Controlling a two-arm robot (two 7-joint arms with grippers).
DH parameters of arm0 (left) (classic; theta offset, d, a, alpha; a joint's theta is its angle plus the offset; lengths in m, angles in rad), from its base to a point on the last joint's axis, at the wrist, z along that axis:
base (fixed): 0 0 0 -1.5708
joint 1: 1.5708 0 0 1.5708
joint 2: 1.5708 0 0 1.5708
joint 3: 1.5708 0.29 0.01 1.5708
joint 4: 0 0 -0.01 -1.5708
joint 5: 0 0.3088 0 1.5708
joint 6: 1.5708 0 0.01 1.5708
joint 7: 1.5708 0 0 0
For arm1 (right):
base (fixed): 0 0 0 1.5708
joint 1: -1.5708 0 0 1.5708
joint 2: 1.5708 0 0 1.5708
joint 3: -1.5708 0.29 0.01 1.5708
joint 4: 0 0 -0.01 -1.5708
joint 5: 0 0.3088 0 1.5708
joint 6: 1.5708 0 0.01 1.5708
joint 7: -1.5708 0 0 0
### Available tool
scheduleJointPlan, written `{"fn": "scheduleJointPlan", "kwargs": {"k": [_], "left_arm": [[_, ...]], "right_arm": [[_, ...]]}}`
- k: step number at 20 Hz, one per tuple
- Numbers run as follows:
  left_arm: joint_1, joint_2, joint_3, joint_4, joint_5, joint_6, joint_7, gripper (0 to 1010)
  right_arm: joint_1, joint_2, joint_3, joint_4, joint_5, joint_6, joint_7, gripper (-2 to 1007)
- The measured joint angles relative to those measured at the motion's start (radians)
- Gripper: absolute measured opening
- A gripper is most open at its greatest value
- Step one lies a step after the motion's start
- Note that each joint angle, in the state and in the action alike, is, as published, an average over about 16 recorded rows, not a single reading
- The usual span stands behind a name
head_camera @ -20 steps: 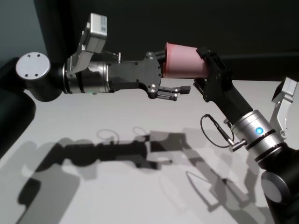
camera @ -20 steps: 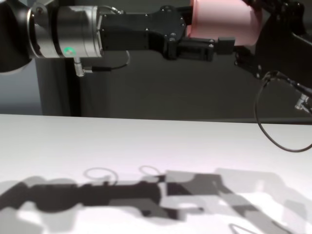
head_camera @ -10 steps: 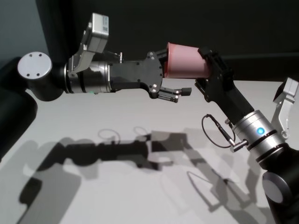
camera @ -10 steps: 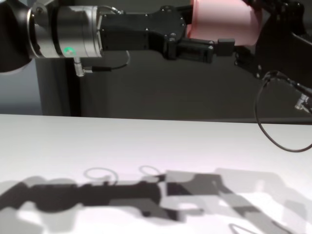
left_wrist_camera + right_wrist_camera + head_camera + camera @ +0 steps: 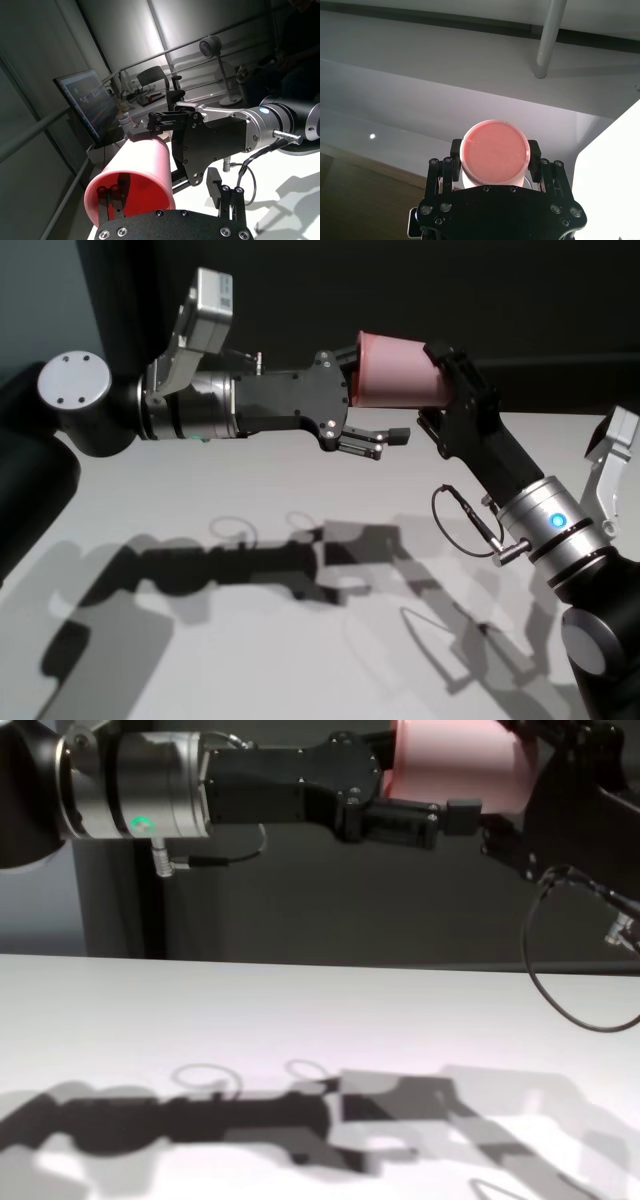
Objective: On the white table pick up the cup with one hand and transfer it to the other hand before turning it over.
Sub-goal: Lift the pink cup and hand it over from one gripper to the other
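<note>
salmon-pink cup (image 5: 398, 370), plain white table (image 5: 250, 640), black fingers (image 5: 385, 436)

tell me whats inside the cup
One left gripper finger reaches inside the cup at its mouth. Nothing else shows; the deeper interior is hidden.

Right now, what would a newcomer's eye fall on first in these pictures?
The pink cup, held on its side high above the white table, midway between both arms. The right gripper is clamped around its narrow end, while the left gripper sits open at its rim, one finger inside. Below them, hard shadows cross the table.
</note>
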Motion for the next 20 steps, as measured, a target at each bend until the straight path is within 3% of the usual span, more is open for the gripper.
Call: {"fn": "scheduleJointPlan", "kwargs": {"k": [11, 15, 20], "left_arm": [[0.022, 0.024, -0.006, -0.035, 0.001, 0.004, 0.020, 1001], [0.047, 0.058, -0.017, -0.066, -0.001, 0.010, 0.038, 1001], [0.094, 0.125, -0.046, -0.120, -0.005, 0.024, 0.076, 1001]], "right_arm": [[0.000, 0.000, 0.000, 0.000, 0.000, 0.000, 0.000, 752], [0.000, 0.000, 0.000, 0.000, 0.000, 0.000, 0.000, 752], [0.000, 0.000, 0.000, 0.000, 0.000, 0.000, 0.000, 752]]}}
